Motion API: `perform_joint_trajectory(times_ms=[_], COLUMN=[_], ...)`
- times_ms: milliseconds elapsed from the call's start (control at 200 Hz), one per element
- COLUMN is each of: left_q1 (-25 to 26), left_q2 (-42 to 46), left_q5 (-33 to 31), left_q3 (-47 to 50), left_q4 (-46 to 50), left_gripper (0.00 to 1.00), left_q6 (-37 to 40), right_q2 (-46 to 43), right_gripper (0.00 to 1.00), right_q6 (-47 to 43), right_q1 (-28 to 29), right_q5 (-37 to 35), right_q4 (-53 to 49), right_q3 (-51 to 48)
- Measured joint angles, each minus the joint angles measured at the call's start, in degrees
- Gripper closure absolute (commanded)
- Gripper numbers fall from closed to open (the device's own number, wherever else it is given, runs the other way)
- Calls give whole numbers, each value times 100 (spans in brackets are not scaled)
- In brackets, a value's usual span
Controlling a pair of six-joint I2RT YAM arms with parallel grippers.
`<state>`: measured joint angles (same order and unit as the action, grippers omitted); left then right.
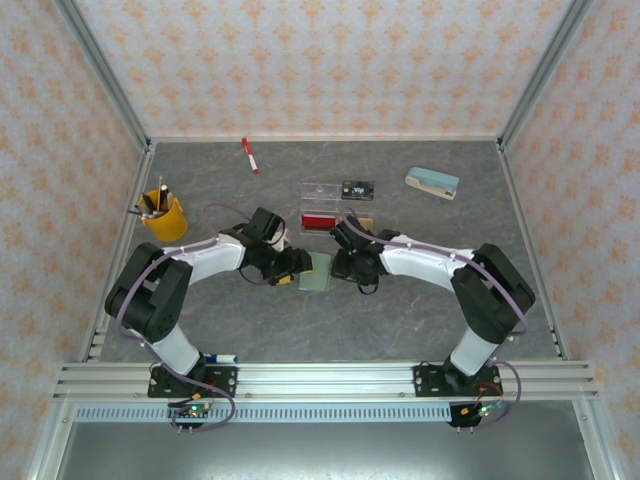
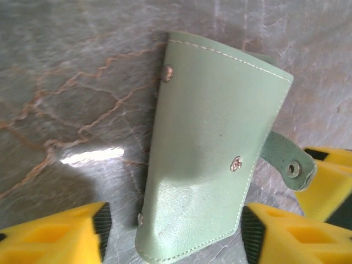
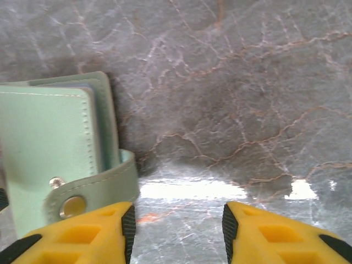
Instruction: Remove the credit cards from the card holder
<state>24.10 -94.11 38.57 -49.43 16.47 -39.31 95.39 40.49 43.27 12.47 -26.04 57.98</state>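
The card holder (image 1: 317,271), a pale green-grey wallet, lies folded shut on the table between my two grippers. In the left wrist view the card holder (image 2: 214,132) has its near end between the fingers of my open left gripper (image 2: 173,225); neither pad presses it. Its snap tab (image 2: 289,162) sticks out to the right. My right gripper (image 3: 176,225) is open over bare table, and the card holder (image 3: 49,137) and its tab (image 3: 82,192) lie just left of it. Behind the grippers lie a red card (image 1: 318,222) and a tan-gold card (image 1: 364,222).
A clear compartment tray (image 1: 325,190) holds the cards and a black item (image 1: 357,188). A cream-and-teal stapler (image 1: 432,182) lies at the back right, a red marker (image 1: 249,155) at the back, and a yellow pen cup (image 1: 165,216) at the left.
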Motion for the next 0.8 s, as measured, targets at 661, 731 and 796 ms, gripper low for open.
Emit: perform_joint_trajectory(times_ms=[661,731,796], left_q1=[-396,-396,-396], left_q2=[1113,1113,1113], left_q5=[-1670,-1759,-1827], left_q3=[160,160,160], left_q4=[901,946,990], left_gripper=[0,0,0], left_q6=[33,33,35], right_q2=[1200,1204,1204], right_gripper=[59,65,72], right_q6=[-109,-90,-63], right_q1=[525,525,525], right_q5=[-1228,-1318,-1351], right_q4=[-1099,-1211,-1233], right_q3=[1528,1528,1528])
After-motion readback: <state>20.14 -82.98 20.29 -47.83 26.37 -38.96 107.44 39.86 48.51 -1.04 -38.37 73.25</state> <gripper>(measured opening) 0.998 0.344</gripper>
